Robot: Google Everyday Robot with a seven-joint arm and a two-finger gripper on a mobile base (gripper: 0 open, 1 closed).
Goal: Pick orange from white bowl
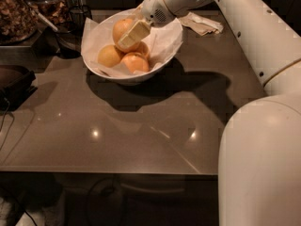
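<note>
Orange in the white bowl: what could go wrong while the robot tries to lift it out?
The tool sits against the orange, at the back of the bowl. The skin is round and smooth, so it might slip free. The smaller fruits crowd next to it and could get knocked. The loose paper lining might snag and lift too.

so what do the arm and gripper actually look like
The arm is glossy off-white, thick and rounded, with small dark dots along its shell. The gripper, over the white bowl, is cream and flat-sided, on a rounded white wrist.
</note>
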